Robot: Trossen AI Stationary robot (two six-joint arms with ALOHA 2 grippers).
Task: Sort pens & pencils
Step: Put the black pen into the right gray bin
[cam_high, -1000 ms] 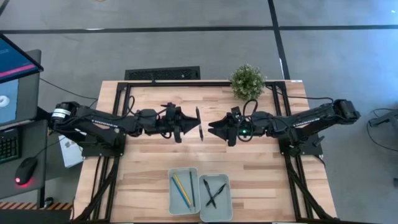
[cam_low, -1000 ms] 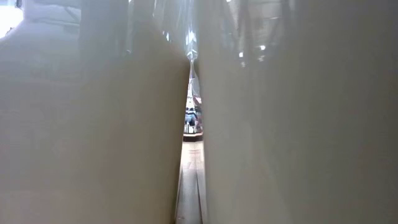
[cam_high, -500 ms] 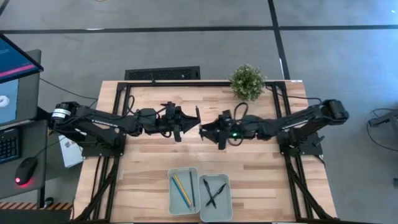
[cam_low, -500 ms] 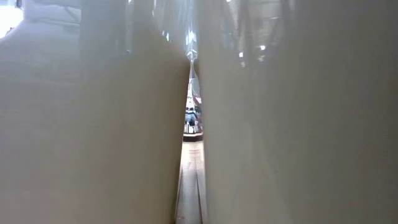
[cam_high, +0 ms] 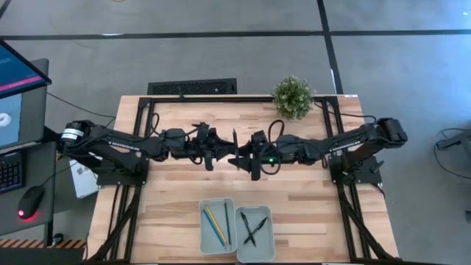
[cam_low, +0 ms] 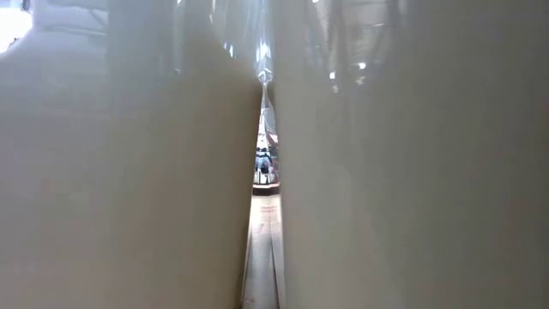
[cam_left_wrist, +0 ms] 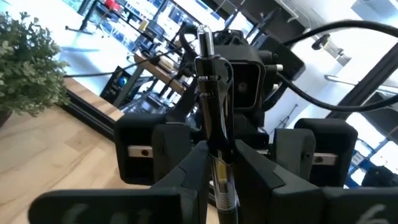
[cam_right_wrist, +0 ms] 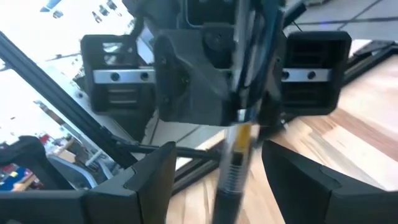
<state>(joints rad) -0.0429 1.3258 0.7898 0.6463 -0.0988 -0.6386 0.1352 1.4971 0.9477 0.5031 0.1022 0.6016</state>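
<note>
Two trays near the surface's front edge, side by side: left tray with the pencils, yellow and light blue, plus one dark stick; right tray with two crossed pens. Presumably kept apart so each kind has its own bin. Farther back, at mid-surface, both arms meeting tip to tip. Left gripper pinching one dark pen, held crosswise between its fingers, likely offered that way so the free shaft can be taken. Right gripper spread wide around that same pen, jaws either side and not yet closing on it; probably a handover, since the pen tray lies on the right arm's side. Beyond the grippers, a potted plant at the far edge.
</note>
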